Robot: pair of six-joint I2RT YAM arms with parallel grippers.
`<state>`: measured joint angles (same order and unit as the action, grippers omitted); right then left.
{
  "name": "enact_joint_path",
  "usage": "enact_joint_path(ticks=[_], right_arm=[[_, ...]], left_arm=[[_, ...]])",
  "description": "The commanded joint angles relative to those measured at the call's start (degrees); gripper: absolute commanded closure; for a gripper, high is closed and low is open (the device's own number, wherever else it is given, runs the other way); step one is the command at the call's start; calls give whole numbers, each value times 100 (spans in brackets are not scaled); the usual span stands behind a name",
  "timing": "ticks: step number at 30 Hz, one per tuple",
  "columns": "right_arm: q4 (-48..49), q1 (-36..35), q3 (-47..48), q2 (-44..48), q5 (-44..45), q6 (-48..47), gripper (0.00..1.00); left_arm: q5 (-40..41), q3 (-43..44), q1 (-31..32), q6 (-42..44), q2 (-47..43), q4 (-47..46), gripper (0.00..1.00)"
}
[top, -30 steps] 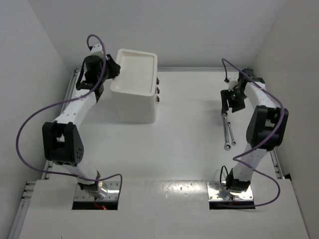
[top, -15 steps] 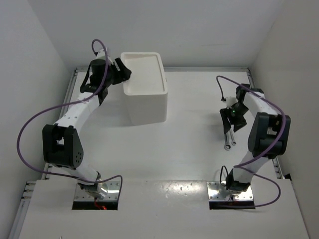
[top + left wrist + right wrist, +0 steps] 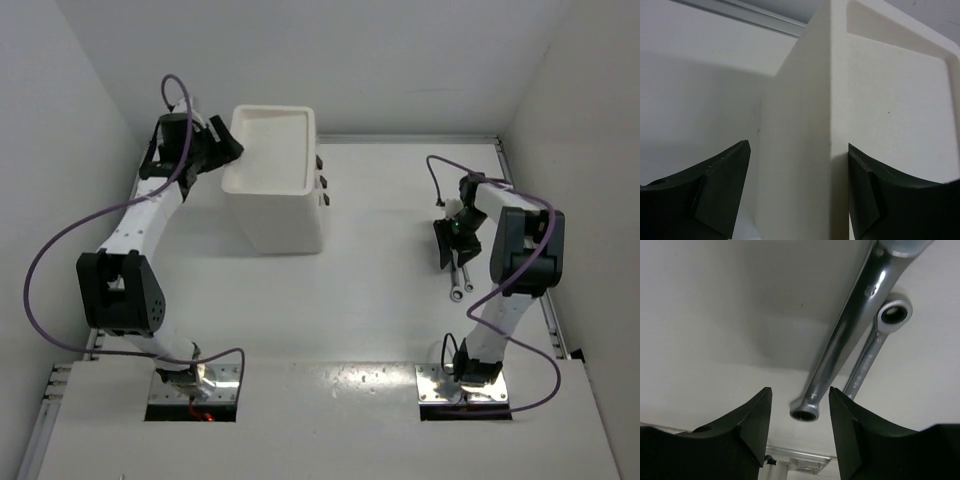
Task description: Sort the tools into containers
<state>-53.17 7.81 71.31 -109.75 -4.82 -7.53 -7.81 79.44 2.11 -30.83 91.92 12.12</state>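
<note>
One white cabinet is in view, with one shallow tray top and three small dark red drawer handles showing on its side. Two silver wrenches lie side by side, one thicker than the other. There are two robot arms, each trailing one purple cable, so two cables in all.

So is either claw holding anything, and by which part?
Nothing held. Left claw stands open astride the cabinet corner; right claw open around one wrench end, not clamped.
</note>
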Motion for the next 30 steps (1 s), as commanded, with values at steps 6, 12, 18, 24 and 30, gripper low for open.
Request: enact_joint_path(ticks=[6, 12, 18, 24, 30], right_arm=[[492, -105, 533, -494, 297, 270, 51], [492, 10, 384, -433, 359, 270, 53], [544, 10, 138, -257, 297, 270, 53], [544, 62, 138, -73, 245, 270, 50], [492, 168, 15, 51, 245, 270, 48]], left_arm=[[694, -51, -1081, 446, 81, 959, 24], [193, -174, -783, 586, 28, 889, 38], [-35, -236, -308, 648, -25, 757, 74], [-194, -113, -238, 596, 28, 757, 97], [-317, -8, -185, 596, 81, 757, 93]])
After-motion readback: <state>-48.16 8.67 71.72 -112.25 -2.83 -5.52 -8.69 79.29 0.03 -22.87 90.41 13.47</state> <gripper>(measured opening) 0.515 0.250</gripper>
